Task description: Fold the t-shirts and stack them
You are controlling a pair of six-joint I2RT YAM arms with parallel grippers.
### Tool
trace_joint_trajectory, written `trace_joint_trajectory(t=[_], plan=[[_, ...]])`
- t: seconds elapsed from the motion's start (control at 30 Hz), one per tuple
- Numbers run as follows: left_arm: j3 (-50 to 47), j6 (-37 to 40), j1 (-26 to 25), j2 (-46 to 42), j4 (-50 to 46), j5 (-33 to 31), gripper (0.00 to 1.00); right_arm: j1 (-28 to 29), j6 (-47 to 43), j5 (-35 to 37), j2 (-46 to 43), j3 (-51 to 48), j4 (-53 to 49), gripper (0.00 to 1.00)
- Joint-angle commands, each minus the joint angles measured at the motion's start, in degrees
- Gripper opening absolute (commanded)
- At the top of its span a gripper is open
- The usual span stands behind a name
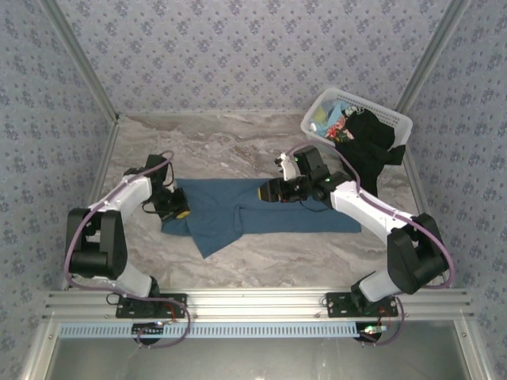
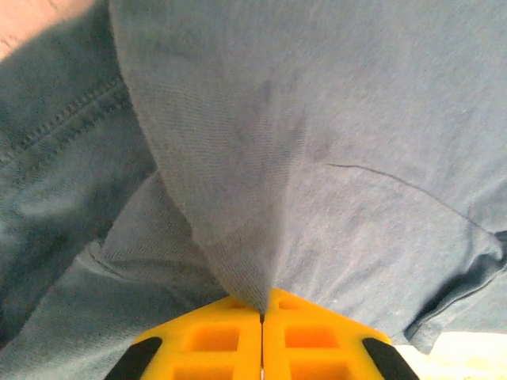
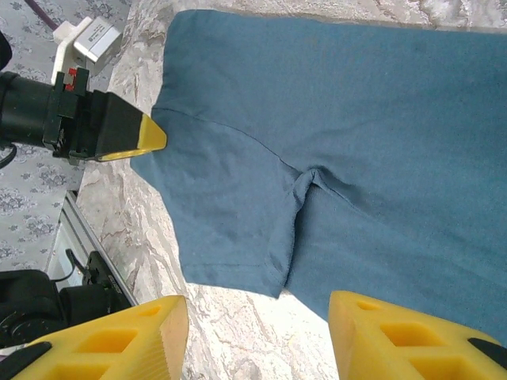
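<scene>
**Status: First Shirt at Fold Stage, No Stack Started**

1. Work item. The dusty-blue t-shirt (image 1: 261, 218) lies folded in half lengthwise across the middle of the counter (image 1: 238, 150), with its long axis running left to right. One sleeve projects toward the near edge at the lower left. The body lies mostly flat, with a small pucker where the sleeve joins it.

2. Left pincer (image 2: 261, 315). It is positioned at the left edge of the shirt. The yellow fingers are pressed together on a fold of blue cloth, which rises into a tented ridge from the pinch point. Treat this edge as gripped.

3. Right pincer (image 3: 257, 317). It is positioned over the far middle of the shirt. The fingers stand spread with nothing between them, and the shirt and bare counter are visible below the gap. No grip has been made on this side.

4. Remaining stock. The white lattice basket (image 1: 372, 104) sits at the far right corner of the counter. The black t-shirt (image 1: 372, 150) hangs over its near rim onto the counter. Light blue and multicoloured cloth lies bunched inside.

5. Progress assessment. The task appears to be in its early phase. The blue shirt is already folded in half lengthwise, but no fully folded shirt lies anywhere on the counter. What remains is to finish folding this shirt, set it down, and then draw, fold and stack each item from the basket.
</scene>
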Motion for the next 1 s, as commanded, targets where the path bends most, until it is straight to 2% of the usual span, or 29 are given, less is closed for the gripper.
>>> trace_joint_trajectory(t=[0.0, 0.17, 0.47, 0.57, 0.7, 0.8, 0.97], plan=[[0.74, 0.41, -0.48, 2.29, -2.59, 1.6, 0.14, -0.36, -0.06, 0.62, 0.28, 0.71, -1.28, 0.52], [1.41, 0.29, -1.99, 3.65, -4.11, -1.05, 0.28, -0.57, -0.15, 0.68, 0.19, 0.8, -1.74, 0.52], [-0.69, -2.18, -5.1, 2.74, -3.94, -3.3, 0.3, -0.62, -0.06, 1.09, 0.22, 0.36, -1.54, 0.52], [0.2, -2.01, -5.1, 3.34, -4.03, -4.49, 0.25, -0.62, -0.17, 0.9, 0.54, 0.61, -1.45, 0.52], [2.55, -0.9, -5.01, 3.6, -5.59, -7.49, 0.14, -0.66, -0.15, 0.82, 0.74, 0.87, -1.67, 0.52], [3.72, -0.62, -4.92, 3.52, -6.06, -7.5, 0.06, -0.71, -0.3, 0.91, 0.65, 0.89, -1.96, 0.52], [6.28, -0.73, -4.92, 3.1, -8.08, -6.95, 0.04, -0.84, -0.24, 0.95, 0.38, 0.47, -2.11, 0.52]])
